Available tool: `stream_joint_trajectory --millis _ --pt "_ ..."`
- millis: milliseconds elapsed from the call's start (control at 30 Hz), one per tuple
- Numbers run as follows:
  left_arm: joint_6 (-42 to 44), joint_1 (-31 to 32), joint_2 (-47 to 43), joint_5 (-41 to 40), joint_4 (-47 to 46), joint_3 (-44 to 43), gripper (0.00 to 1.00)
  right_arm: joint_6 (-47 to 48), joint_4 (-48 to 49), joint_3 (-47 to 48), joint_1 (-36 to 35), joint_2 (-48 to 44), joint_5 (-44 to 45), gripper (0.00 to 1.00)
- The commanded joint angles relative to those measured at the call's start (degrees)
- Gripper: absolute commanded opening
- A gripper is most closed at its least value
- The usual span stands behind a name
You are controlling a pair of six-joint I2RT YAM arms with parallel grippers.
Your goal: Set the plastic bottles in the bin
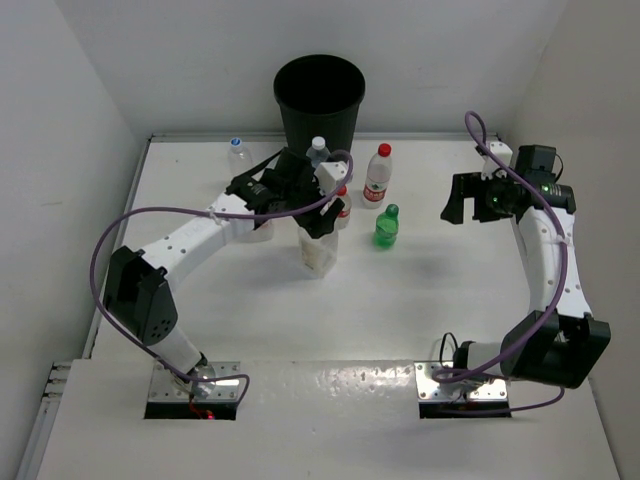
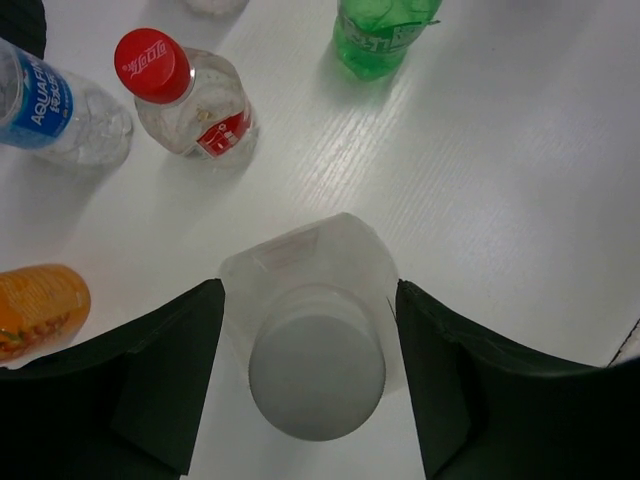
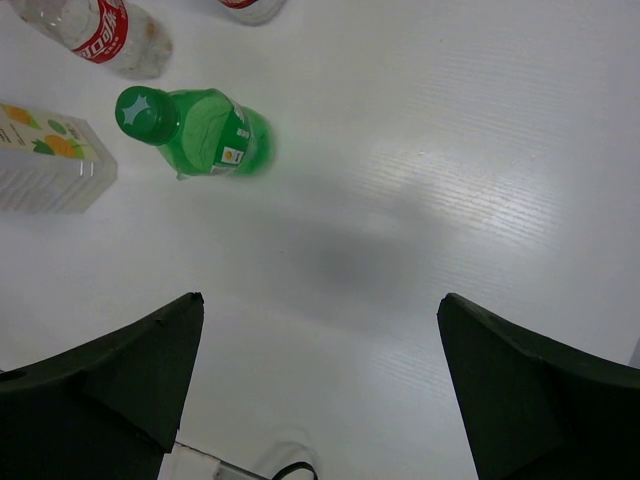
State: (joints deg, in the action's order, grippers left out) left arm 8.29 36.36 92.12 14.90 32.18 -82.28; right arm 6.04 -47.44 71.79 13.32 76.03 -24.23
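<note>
The black bin (image 1: 318, 95) stands at the back middle. My left gripper (image 1: 322, 220) is closing on the squarish clear bottle (image 1: 318, 255), which stands upright. In the left wrist view both fingers (image 2: 150, 380) are at the sides of this white-capped bottle (image 2: 316, 360). Around it stand a red-capped bottle (image 2: 185, 95), a blue-labelled clear bottle (image 2: 55, 105), an orange bottle (image 2: 35, 310) and a green bottle (image 2: 380, 35). My right gripper (image 1: 465, 200) is open and empty, right of the green bottle (image 1: 387, 226). In the right wrist view the gripper (image 3: 320, 380) is over bare table.
A taller red-capped bottle (image 1: 378, 175) and a white-capped one (image 1: 318, 150) stand by the bin's foot. A small blue-capped bottle (image 1: 238, 150) is at the back left. Walls close the table on the left, back and right.
</note>
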Motion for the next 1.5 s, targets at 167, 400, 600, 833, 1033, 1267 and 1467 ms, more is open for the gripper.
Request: stream_joint_trajectory --millis 167,400,600,833,1033,1267,1467 --pt "-1.26 0.03 -0.27 2.15 -1.69 2.83 0.51 1.07 0.33 0.1 0.04 -1.32 -0.73 0.99" --pt "0.4 -0.5 -1.41 4.09 -0.63 -1.11 0.17 0.9 0.59 0.19 -0.05 -0.88 -1.0 0.99" --pt "1.02 -1.03 -3.52 4.62 3.06 -9.28 0.0 0.9 0.86 0.37 -0.05 -0.62 -1.26 0.99" --pt "0.94 -1.64 -3.53 4.09 5.52 -16.49 0.0 0.99 0.86 0.28 -0.31 -0.53 -1.44 0.99" --pt "0.32 -3.48 -0.72 1.98 6.4 -25.46 0.0 1.25 0.95 -0.07 -0.84 -0.53 -1.87 0.99" --pt "0.32 -5.25 9.39 -0.12 8.6 -48.21 0.0 1.43 1.12 0.46 -1.19 -0.36 -1.79 0.99" --pt "-1.33 -9.28 13.0 -1.89 -0.52 -57.03 0.0 1.95 1.12 0.46 -1.19 -0.27 -1.35 0.99"
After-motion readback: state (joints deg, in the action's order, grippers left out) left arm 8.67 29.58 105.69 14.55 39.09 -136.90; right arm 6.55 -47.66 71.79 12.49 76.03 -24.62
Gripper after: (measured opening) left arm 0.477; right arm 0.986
